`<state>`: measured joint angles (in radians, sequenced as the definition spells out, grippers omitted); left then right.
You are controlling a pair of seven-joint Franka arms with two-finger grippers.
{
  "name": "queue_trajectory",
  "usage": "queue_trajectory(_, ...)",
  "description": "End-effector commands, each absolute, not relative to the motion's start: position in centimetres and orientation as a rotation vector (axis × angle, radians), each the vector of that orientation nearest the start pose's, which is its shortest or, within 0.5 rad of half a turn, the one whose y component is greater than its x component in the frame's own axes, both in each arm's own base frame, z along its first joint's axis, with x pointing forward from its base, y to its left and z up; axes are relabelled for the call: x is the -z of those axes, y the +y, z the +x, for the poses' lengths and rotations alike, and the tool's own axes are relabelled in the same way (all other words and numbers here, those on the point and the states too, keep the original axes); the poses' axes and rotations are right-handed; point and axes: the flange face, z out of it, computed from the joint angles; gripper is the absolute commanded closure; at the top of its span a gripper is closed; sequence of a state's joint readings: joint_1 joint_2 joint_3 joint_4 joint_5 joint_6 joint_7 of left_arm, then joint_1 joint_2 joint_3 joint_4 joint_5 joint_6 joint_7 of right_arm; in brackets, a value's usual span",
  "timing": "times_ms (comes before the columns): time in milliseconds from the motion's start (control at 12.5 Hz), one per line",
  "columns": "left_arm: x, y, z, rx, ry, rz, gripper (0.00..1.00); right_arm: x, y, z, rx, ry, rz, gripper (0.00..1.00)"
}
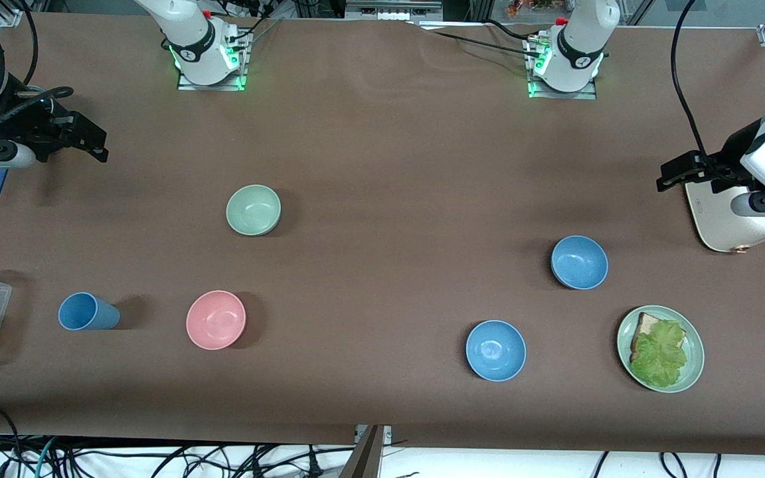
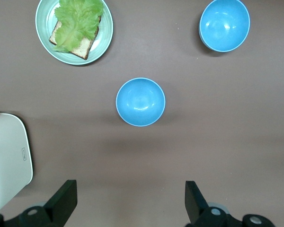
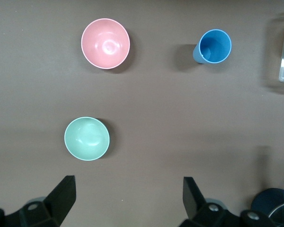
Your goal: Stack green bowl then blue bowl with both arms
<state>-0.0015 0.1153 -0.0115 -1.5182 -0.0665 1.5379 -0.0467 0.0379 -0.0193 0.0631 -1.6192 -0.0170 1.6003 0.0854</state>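
In the front view the left gripper (image 1: pixel 669 179) hangs open over a white appliance (image 1: pixel 728 219), and the right gripper (image 1: pixel 93 143) is open at its end of the table. The green bowl (image 1: pixel 254 210) stands farther from the camera than the pink bowl (image 1: pixel 216 319). The blue bowl (image 1: pixel 579 262) is near the left arm's end.

In the left wrist view the fingers (image 2: pixel 64 201) are apart and hold nothing; the blue bowl (image 2: pixel 140 101) sits alone.

In the right wrist view the fingers (image 3: pixel 61 196) are spread wide; the green bowl (image 3: pixel 87 138) is empty.

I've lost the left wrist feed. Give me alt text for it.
The open left gripper hangs over bare table, a blue bowl just ahead of it. A second blue bowl, a green plate with bread and lettuce, and a white appliance at the edge also show.
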Motion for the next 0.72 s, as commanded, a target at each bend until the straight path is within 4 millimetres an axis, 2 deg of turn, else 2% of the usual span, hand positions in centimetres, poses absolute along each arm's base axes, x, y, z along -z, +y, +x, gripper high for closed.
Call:
queue_trajectory(0,-58.64,-1.51,58.81,-0.158,-0.054,-3.204,0.0,-61.98,5.15,54.86,-0.013,0.007,-3.169,0.0)
queue_trajectory(638,-58.64,-1.6,58.81,-0.158,-0.051,-3.204,0.0,-62.25,5.19,55.05,0.001,0.01,-3.165,0.0)
